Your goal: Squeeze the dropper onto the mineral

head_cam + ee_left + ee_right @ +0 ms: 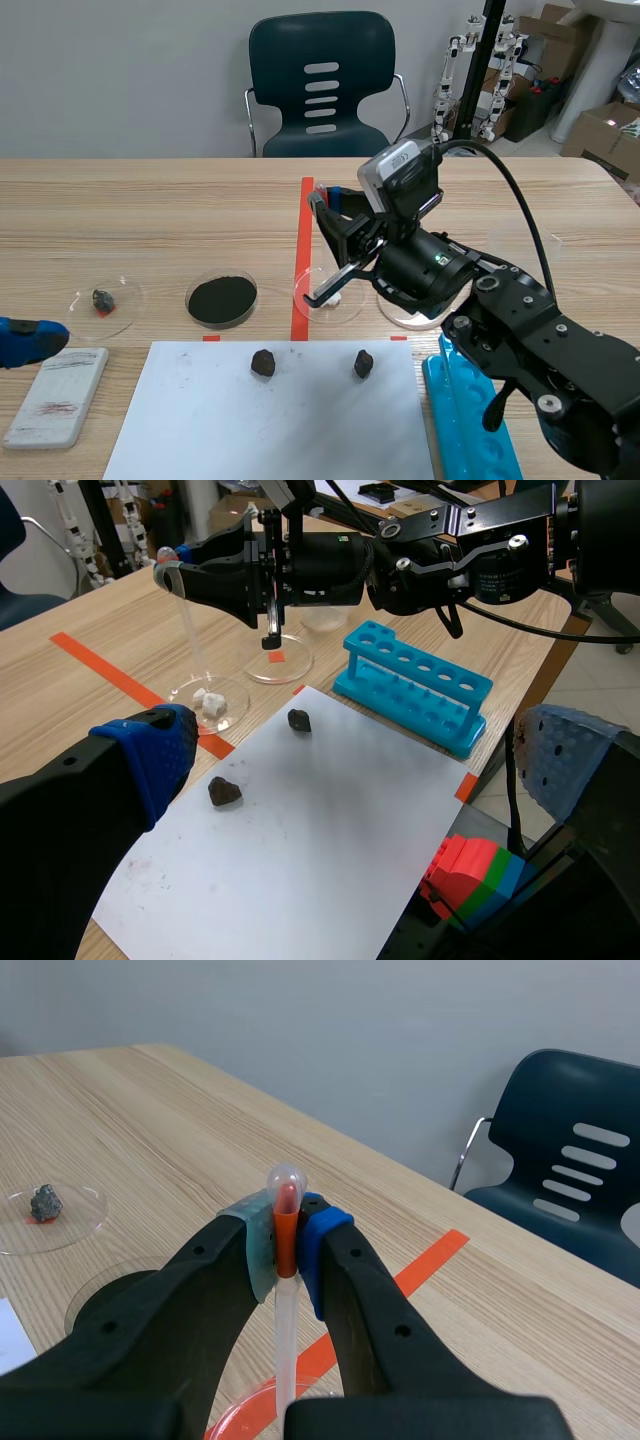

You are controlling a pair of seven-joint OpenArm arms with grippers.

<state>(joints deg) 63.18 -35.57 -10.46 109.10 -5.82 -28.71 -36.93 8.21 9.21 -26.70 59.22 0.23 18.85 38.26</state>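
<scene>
While I am watching the three feeds, the right gripper point(287, 1232) is pinching the dropper point(284, 1182) by its bulb. The grey-green pad point(258, 1250) is pressing on one side and the blue pad point(316, 1252) on the other, with the fingers close together and only the bulb between them. Orange-red tape is showing around the bulb between the pads. The dropper's long axis is standing nearly upright, leaning a little: bulb up, clear stem running down, tip pointing at the small dish point(243, 702) that is holding the white mineral point(210, 702). From the left wrist view I am seeing the tip ending right over the white pieces; whether it is touching them I cannot tell. That dish is sitting at the orange-red tape line, near the dish of black powder point(221, 298), and a grey stone point(102, 298) is lying in a third dish well apart, toward the left arm's side.

The left gripper point(360, 742) is hanging wide open with nothing between its blue-padded fingers point(160, 745), high above the table's near left edge beside the white block point(58, 395). Ahead of it the white paper sheet point(330, 820) is carrying two dark lumps point(224, 791) point(298, 719), and the blue tube rack point(415, 685) is standing just beside the sheet.
</scene>
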